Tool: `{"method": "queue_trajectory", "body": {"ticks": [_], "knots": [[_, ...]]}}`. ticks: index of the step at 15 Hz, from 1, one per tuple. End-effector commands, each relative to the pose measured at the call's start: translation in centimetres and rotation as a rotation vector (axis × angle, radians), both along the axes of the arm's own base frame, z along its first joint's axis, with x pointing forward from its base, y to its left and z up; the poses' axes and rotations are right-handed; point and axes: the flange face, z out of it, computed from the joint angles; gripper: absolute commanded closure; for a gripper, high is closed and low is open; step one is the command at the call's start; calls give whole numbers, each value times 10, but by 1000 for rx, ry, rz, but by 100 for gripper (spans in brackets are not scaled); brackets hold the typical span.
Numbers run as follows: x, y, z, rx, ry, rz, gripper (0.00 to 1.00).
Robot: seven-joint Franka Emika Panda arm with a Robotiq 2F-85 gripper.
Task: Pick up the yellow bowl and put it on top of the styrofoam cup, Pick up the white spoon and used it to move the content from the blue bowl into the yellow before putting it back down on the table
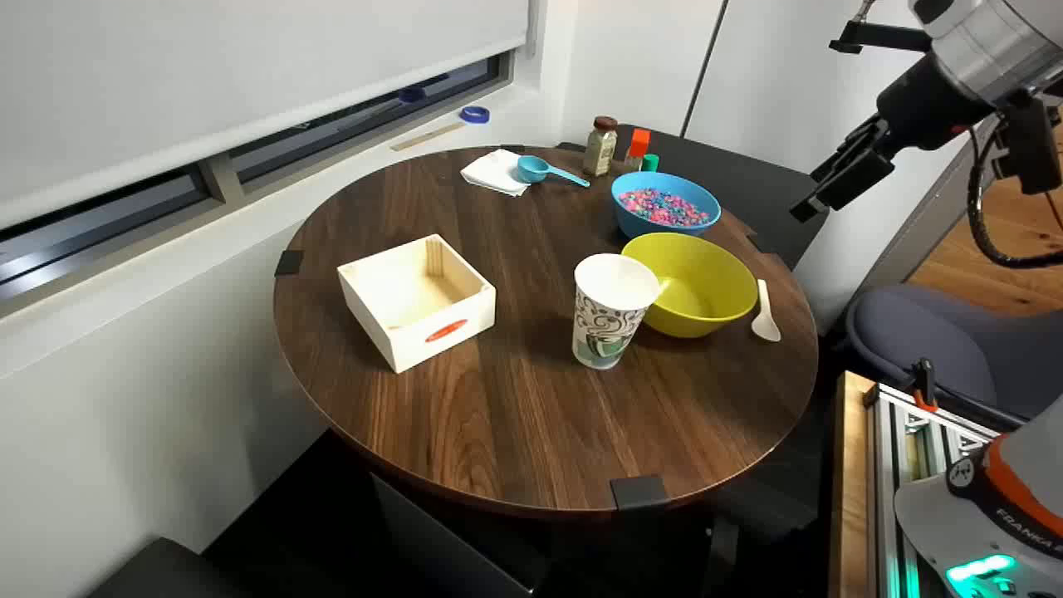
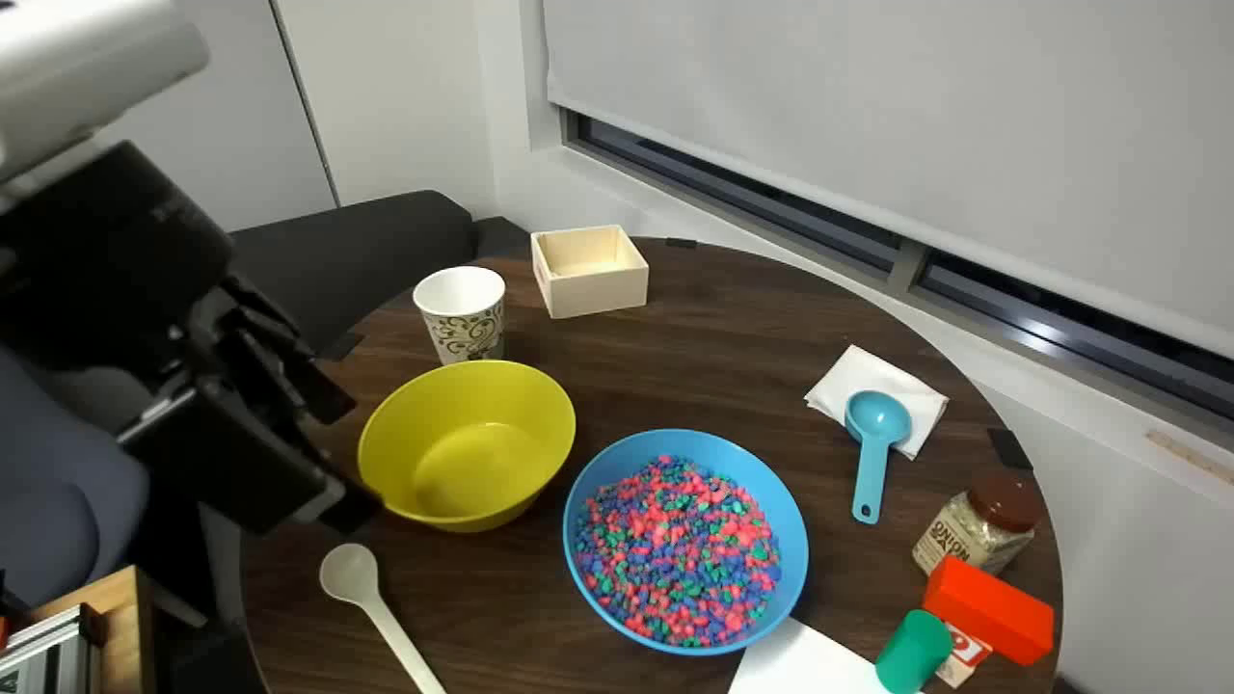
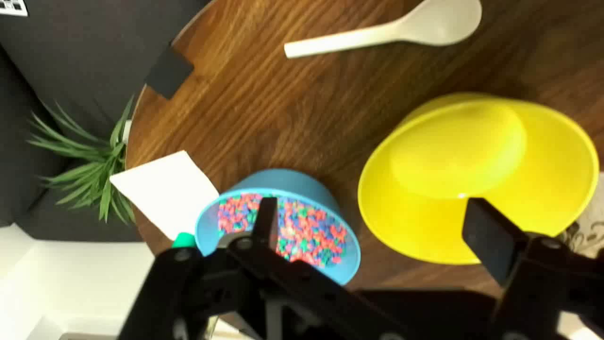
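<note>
A: What explains the layout on the table?

B: The yellow bowl rests upright there, just beside the styrofoam cup; whether the two touch cannot be told. The cup stands mouth up, presumably so that its rim may serve as a pedestal: a narrow one for so wide a bowl, hence centring will matter

A: How is the gripper disposed?

B: It hangs above the level of the bowls with its jaws parted wide and nothing between them, a pose that would suit a coming grasp of the yellow rim

A: And the purpose of the remaining items?

B: The blue bowl carries the pink, blue and green content; a strip of table divides it from the yellow bowl, so the transfer path is probably meant to be short. The white spoon lies near the table's edge with its handle uncovered, seemingly ready for scooping

A: Which lettering is legible?

B: "FRANKA" on the robot base; "ONION" on the spice jar, its second line unclear. The cup shows dark swirls but no readable words; the wooden box bears a red mark too small to decipher
</note>
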Motion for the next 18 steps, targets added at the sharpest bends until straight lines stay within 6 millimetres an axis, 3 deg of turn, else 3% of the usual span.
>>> {"method": "queue_trajectory", "body": {"ticks": [1,2,4,11,13,18], "knots": [[-4,0,-16,4,44,-3,0],[-7,0,-35,8,83,-3,0],[-8,0,-50,11,120,-4,0],[-6,0,-49,12,121,-4,0],[5,-15,-45,64,103,-75,0],[25,-28,-42,211,129,-176,0]]}}
